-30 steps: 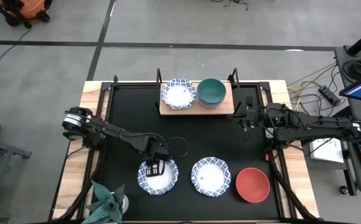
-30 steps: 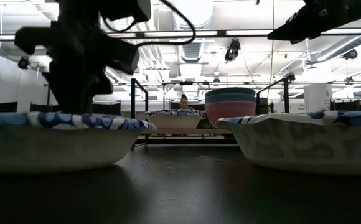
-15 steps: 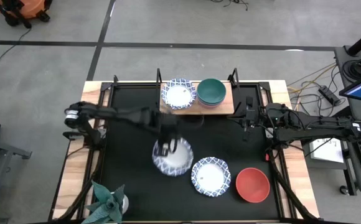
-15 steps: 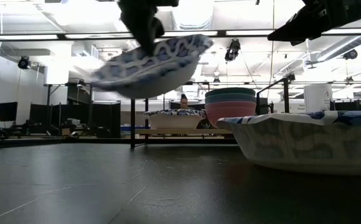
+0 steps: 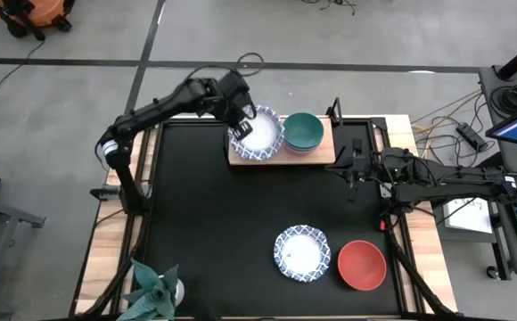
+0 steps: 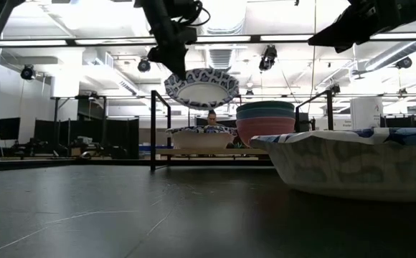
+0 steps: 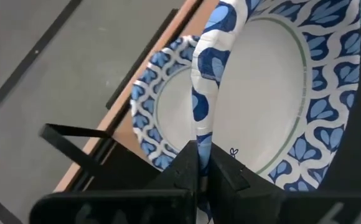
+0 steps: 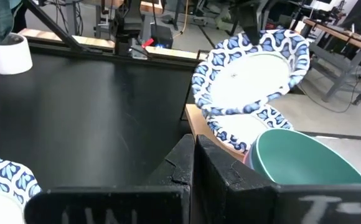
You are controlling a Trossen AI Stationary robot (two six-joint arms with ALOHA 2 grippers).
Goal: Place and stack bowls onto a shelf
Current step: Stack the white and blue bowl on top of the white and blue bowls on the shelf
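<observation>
Lifted bowl now over shelf; left gripper pinching rim

A spiky green plant in a white pot stands on the black tabletop.

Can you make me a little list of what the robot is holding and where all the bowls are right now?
left gripper: jaws shut on held patterned bowl, tilted above the shelf
on shelf: patterned bowl on shelf under the held one; green-topped stack beside it
on table: patterned table bowl, red bowl
right gripper: jaws shut, empty, waiting beside the shelf
corner: plant
</observation>
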